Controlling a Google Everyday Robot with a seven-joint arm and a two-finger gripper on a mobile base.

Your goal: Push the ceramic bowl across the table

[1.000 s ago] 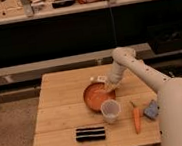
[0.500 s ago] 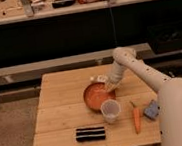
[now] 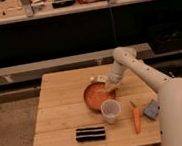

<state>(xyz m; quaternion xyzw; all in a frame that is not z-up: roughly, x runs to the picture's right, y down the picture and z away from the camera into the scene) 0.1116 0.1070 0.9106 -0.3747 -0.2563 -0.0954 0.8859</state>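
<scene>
Starting at the near edge of the table (image 3: 58,142): a dark striped block (image 3: 90,133) lies nearest, front-left of the ceramic bowl (image 3: 96,96). Front-right of the bowl, a carrot (image 3: 136,119) and, beyond it to the right, a blue-grey sponge (image 3: 152,110). A clear plastic cup (image 3: 110,110) stands just in front of the bowl, touching or nearly touching its near rim.

Bowl itself sits approx mid-table, upright, orange.

Change vs the two earlier views: basically none. Bowl, cup and arm sit where they did a second ago, so no visible slide so far. Judgement: push is at contact stage or only just beginning; most of the travel across the table is left.

Gripper (image 3: 105,85) is at the bowl's far-right rim, reaching down from the arm's elbow behind the bowl. It looks pressed against or just inside the rim; the claw is clenched, but can't tell whether it pinches the rim or only leans on it.

Behind the bowl: the table's far edge, then a dark shelf unit (image 3: 79,33) w/ clutter on top.
</scene>
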